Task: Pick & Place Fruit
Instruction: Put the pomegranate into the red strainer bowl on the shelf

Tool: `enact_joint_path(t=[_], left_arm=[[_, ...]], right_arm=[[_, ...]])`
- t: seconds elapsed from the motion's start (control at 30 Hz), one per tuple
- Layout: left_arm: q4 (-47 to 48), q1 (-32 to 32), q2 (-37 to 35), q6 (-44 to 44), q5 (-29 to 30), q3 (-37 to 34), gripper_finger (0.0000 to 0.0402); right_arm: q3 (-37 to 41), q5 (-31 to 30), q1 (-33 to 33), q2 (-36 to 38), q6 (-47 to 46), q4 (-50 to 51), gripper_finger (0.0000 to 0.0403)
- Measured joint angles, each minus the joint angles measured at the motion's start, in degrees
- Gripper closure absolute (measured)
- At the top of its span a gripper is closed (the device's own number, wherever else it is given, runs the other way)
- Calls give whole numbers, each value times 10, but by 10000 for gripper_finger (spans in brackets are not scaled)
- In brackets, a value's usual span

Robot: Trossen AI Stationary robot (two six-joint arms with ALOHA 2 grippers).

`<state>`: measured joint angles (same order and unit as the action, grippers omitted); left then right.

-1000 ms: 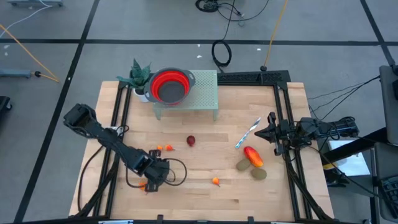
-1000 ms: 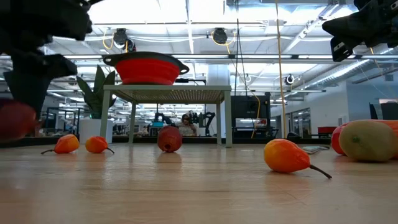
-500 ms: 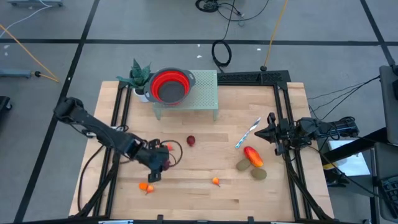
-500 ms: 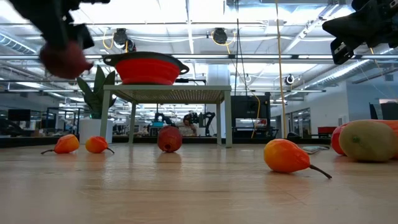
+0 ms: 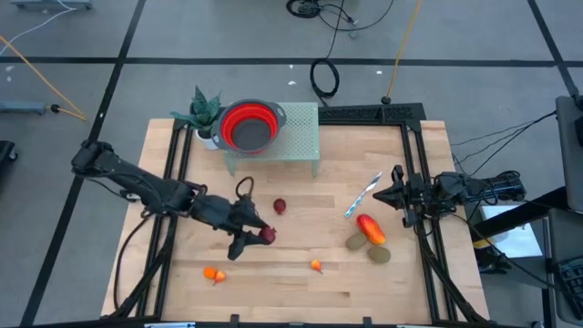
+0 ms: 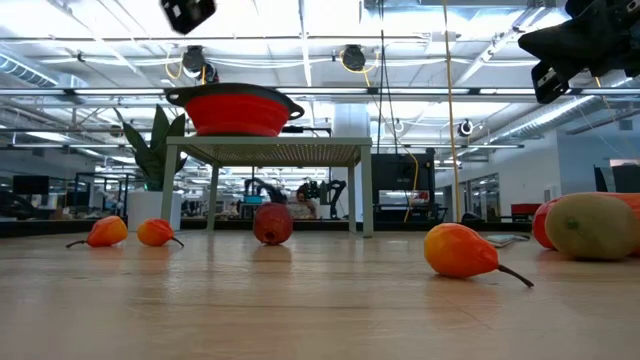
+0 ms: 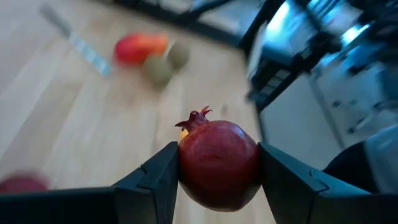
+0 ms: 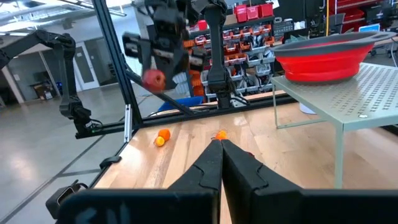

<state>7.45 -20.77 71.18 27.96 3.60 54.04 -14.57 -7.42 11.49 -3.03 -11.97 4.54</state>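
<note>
While gripped, dark red crowned fruit (image 7: 219, 163)

Sitting on a pale green perforated metal stand (image 5: 296, 135) at the far side of the wooden desk (image 5: 301, 287): round red bowl with grey rim (image 5: 248, 126). Standing beside it: green potted plant (image 5: 206, 110). Lying near the right edge: slim blue-and-white stick (image 5: 363, 195).

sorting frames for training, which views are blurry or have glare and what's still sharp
Left wrist view: the dark red fruit in the left claw is sharp, the table and fruits behind are blurred. Right wrist view: the far arm is motion-smeared, the red bowl crisp. Low view: bright ceiling lights glare, the near orange fruit is clear. High view: evenly lit, sharp.
</note>
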Motion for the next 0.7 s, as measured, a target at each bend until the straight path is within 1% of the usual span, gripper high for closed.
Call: enact_joint_path(t=[0.1,0.2,0.37,0.53,0.63,0.7], left_arm=[[-58,11,0,-22,-19,0,212],[-91,22,0,-42,-21,0,212],[-120,39,0,-57,-21,0,211],[-127,49,13,-63,-23,0,211],[-187,54,27,-62,-39,-19,211],[-243,57,35,-47,-51,-50,211]], right_arm=[[0,0,0,0,0,0,403],[0,0,0,0,0,0,403],[0,0,0,0,0,0,403],[0,0,0,0,0,0,403],[0,0,0,0,3,0,403],[0,0,0,0,5,0,403]])
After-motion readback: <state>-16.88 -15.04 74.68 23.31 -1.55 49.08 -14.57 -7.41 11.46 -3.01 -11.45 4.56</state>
